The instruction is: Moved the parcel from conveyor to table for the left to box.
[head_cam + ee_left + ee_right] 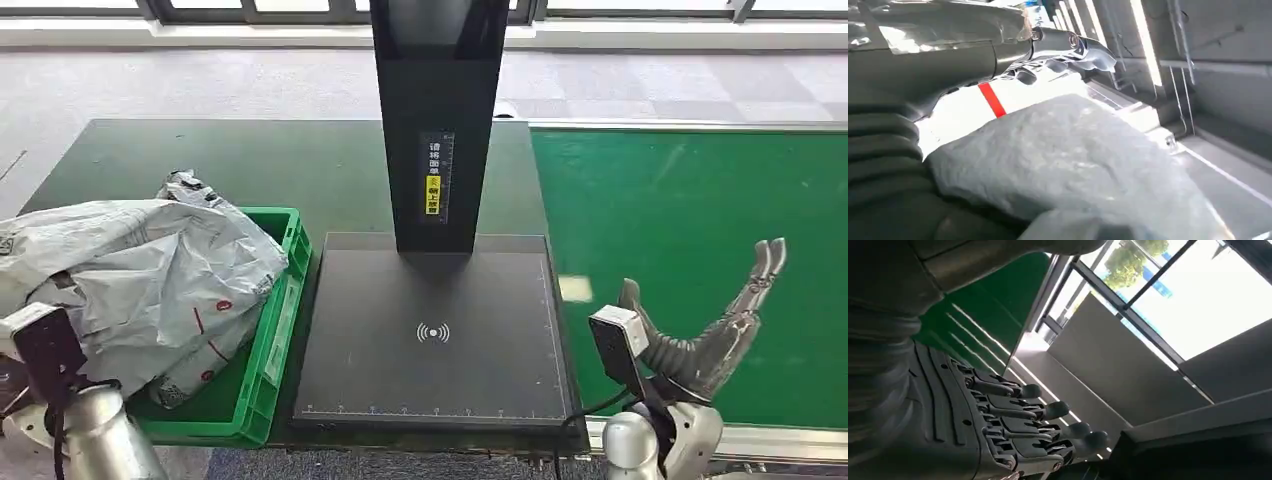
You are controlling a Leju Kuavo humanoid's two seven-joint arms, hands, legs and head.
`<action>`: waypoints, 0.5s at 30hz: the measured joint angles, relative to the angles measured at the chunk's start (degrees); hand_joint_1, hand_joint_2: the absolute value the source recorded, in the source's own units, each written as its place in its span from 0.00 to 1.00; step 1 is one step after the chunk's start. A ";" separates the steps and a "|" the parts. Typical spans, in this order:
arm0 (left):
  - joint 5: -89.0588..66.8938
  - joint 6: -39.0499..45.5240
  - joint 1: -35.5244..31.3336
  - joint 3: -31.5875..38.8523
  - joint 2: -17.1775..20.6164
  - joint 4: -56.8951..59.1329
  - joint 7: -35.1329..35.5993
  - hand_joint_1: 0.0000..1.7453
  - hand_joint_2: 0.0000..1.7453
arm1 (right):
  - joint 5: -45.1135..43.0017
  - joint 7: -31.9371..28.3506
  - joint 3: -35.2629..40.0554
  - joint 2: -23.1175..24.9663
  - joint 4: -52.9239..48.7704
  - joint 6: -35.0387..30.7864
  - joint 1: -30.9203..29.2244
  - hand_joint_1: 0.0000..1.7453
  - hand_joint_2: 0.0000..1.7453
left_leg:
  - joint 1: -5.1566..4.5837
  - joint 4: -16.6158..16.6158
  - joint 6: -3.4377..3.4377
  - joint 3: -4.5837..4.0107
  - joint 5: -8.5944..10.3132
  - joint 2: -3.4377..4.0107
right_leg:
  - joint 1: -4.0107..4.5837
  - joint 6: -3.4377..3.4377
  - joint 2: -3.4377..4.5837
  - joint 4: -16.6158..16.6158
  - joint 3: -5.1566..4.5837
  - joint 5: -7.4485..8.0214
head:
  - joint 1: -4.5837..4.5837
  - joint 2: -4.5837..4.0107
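From the head view, a crumpled grey plastic mailer parcel (130,270) lies slumped across the green slatted plastic crate (285,300) at the left of the dark table, its long axis running roughly left to right and spilling past the crate's near-left rim. It sits right by the left arm, well apart from the right hand (715,320), which hovers over the green conveyor belt (700,200) with fingers spread and nothing in them; no parcel shows on the belt. Between them stands the black scanning platform (430,340) with its upright black post (437,120). In the left wrist view, the grey mailer's wrinkled surface (1068,150) lies close against the left hand (893,150), with a red-striped white patch beside the thumb, but I cannot tell whether the fingers clasp it or merely rest on it. In the right wrist view, the right hand's dark fingers (1048,410) stretch out straight and apart, holding nothing, green belt behind them.
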 measured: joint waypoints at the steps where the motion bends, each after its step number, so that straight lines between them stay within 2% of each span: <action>1: -2.50 0.00 -0.55 0.09 -0.02 1.08 0.38 0.00 1.00 | 0.18 0.00 0.00 0.00 0.16 0.00 -0.02 0.00 1.00 | 0.00 0.00 0.00 0.00 0.00 -0.02 | 0.00 0.00 -0.03 0.00 0.02 0.00 | 0.00 0.00; 5: -9.64 0.00 -3.27 0.68 -0.04 6.20 1.05 0.00 1.00 | 0.35 0.00 0.09 0.00 0.77 0.02 -0.10 0.00 1.00 | 0.00 0.00 0.01 0.00 0.01 -0.03 | 0.00 0.00 -0.07 0.00 0.06 0.01 | -0.02 0.00; 15: -13.28 0.00 -7.00 3.65 -0.09 13.19 0.09 0.00 1.00 | 0.79 -0.24 0.48 0.00 2.45 0.02 -0.29 0.00 1.00 | 0.00 0.00 0.01 0.00 0.02 -0.04 | 0.01 0.00 -0.06 0.00 0.06 0.01 | 0.00 0.02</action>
